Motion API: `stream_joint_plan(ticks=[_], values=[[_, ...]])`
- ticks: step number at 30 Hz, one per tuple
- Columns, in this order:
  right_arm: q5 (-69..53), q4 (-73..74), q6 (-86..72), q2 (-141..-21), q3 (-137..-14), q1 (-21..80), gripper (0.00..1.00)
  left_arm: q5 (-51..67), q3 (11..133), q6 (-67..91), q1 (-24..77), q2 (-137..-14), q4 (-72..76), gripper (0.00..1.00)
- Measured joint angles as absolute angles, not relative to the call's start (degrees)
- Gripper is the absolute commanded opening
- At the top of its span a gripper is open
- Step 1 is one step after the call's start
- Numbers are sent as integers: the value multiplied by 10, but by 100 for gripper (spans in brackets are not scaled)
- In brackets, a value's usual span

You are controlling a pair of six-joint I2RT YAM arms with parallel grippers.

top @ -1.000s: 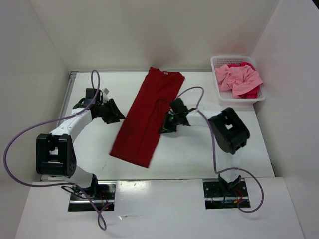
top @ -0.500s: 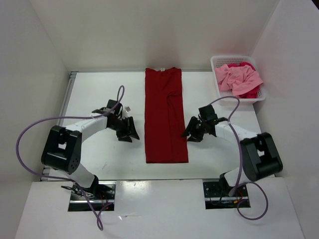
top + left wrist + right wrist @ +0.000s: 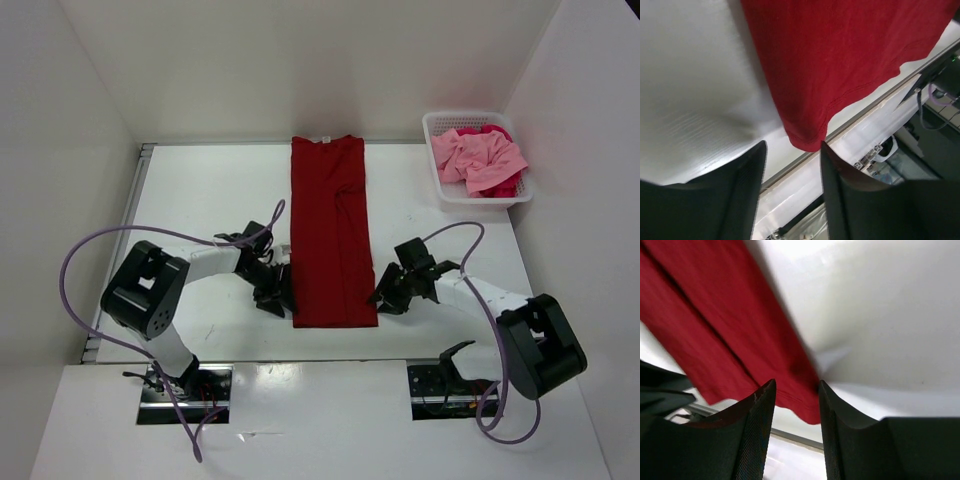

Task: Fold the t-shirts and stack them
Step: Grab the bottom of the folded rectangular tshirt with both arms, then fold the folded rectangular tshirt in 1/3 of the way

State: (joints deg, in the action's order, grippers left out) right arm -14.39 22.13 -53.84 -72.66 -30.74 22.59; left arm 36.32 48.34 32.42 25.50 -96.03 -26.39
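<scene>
Shows a dark red short-sleeved cloth t-shirt (image 3: 333, 235) folded into a long narrow strip, flat at the middle of the white surface (image 3: 200, 190), collar end far from the arms.
Puts the left end effector (image 3: 278, 295) at the strip's near left hem corner and the right end effector (image 3: 385, 297) at its near right corner, both low, fingers parted, gripping nothing. Finds a light pink cloth t-shirt (image 3: 475, 158) heaped over a bright magenta-pink cloth t-shirt (image 3: 508, 187) inside the white plastic mesh basket (image 3: 470, 115), far right, well apart from the strip.
</scene>
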Motion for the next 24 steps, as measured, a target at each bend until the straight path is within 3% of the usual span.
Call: stream_joint_plan(ticks=[7, 12, 13, 16, 21, 24], values=[[-160, 212, -590, -693, -256, 266, 44, 368, 483, 319, 274, -974, -259, 37], [-161, 212, -609, -672, -236, 271, 32, 373, 482, 319, 285, -975, -254, 32], [-161, 213, -611, -672, -235, 273, 23, 374, 481, 319, 286, -975, -254, 30], [-161, 210, -617, -672, -229, 283, 11, 375, 475, 320, 287, -975, -252, 22], [-162, 201, -624, -679, -229, 315, 3, 375, 467, 322, 290, -975, -252, 1], [-163, 205, -637, -680, -231, 368, 2, 372, 447, 320, 291, -964, -257, 0]])
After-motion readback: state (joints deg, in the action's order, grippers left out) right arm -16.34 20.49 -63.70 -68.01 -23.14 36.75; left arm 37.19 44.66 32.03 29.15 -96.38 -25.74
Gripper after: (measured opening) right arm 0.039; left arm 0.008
